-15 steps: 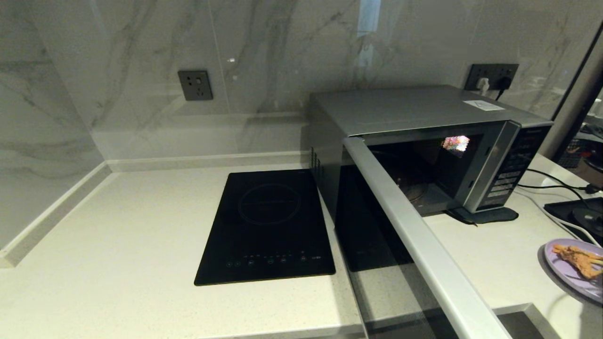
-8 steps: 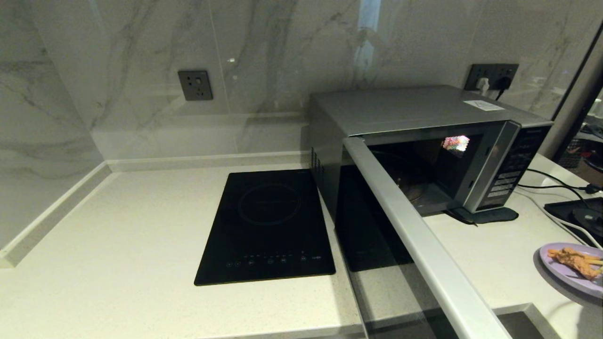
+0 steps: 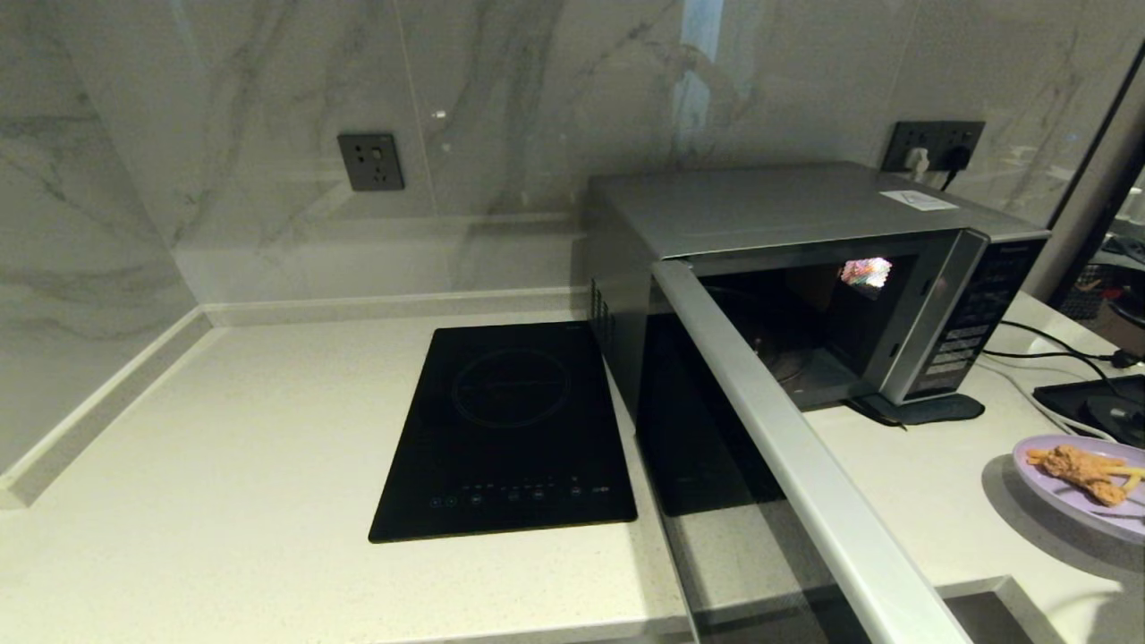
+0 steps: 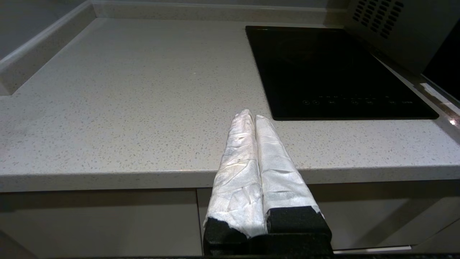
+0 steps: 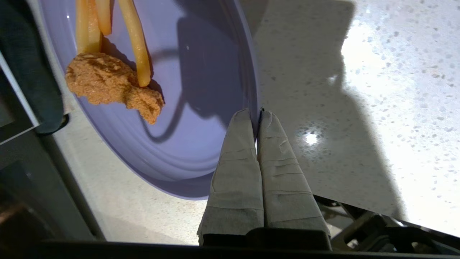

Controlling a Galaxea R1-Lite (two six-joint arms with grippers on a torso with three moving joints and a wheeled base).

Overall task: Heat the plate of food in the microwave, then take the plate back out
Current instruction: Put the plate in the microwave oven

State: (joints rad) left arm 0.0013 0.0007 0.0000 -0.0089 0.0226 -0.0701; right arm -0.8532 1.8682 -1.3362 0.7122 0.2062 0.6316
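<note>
One arm works: the right gripper (image 5: 256, 114) pinches the rim of the plate of food (image 3: 1078, 487), held clear above the counter (image 3: 268, 429) at its right end, presumably for loading. The microwave (image 3: 805, 233) stands open. The left gripper (image 4: 251, 118) idles shut and empty.

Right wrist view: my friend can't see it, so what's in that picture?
The right gripper is shut on the rim of the plate of food, a pale-lavender plate held above a speckled white counter. On the plate lie a brown fried piece and a few yellow fries.
</note>
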